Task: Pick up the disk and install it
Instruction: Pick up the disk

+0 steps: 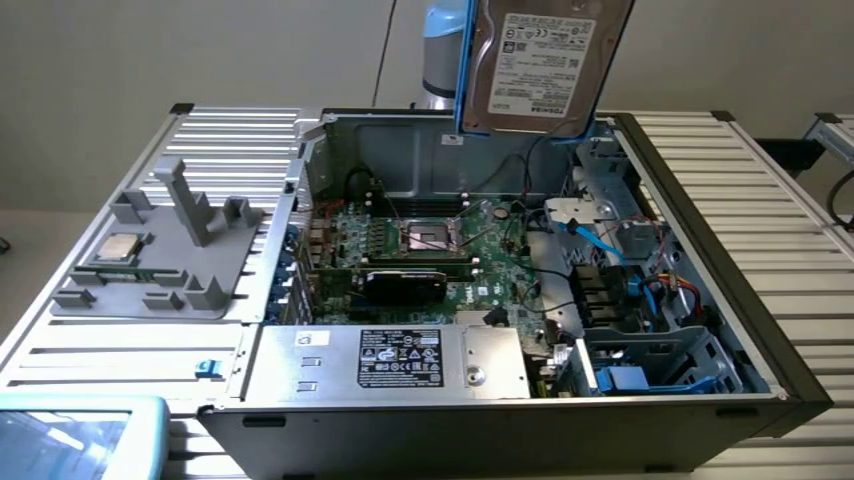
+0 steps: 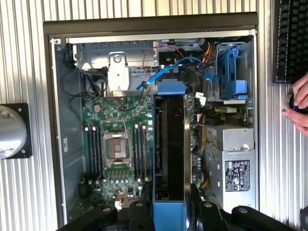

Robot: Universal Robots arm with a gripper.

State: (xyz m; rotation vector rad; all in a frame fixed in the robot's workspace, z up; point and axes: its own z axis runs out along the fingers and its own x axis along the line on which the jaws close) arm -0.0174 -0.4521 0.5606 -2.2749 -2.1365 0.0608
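An open desktop computer case [image 1: 727,270] lies on its side on a bench [image 1: 781,200] of ribbed metal slats, its inside facing up. The robot arm [image 1: 441,60] comes down at the far side of the case, and the disk [image 1: 547,65] hangs well above the case, apart from everything inside it. In the exterior view the disk's silver-grey face and white printed label face the camera, with the bright blue carrier running along both long edges. In the wrist view the disk [image 2: 169,144] is seen edge-on, and the tool [image 2: 171,209] is clenched on it, its black fingers [image 2: 139,211] pressing the blue carrier from either side. Below, inside the case, are the green motherboard [image 1: 461,262] with its bare processor socket [image 1: 430,237], a silver power supply [image 1: 387,360] at the near wall, and a metal drive cage [image 1: 667,365] with blue parts at the near corner on the exterior view's right. On the exterior view's left, outside the case, a grey tray [image 1: 134,303] sits on the bench with a small square processor chip [image 1: 120,247] resting in it. In the wrist view a person's hand [image 2: 299,103] rests on the bench beside the case, on what may be a small round knob, near a black keyboard [image 2: 288,38].
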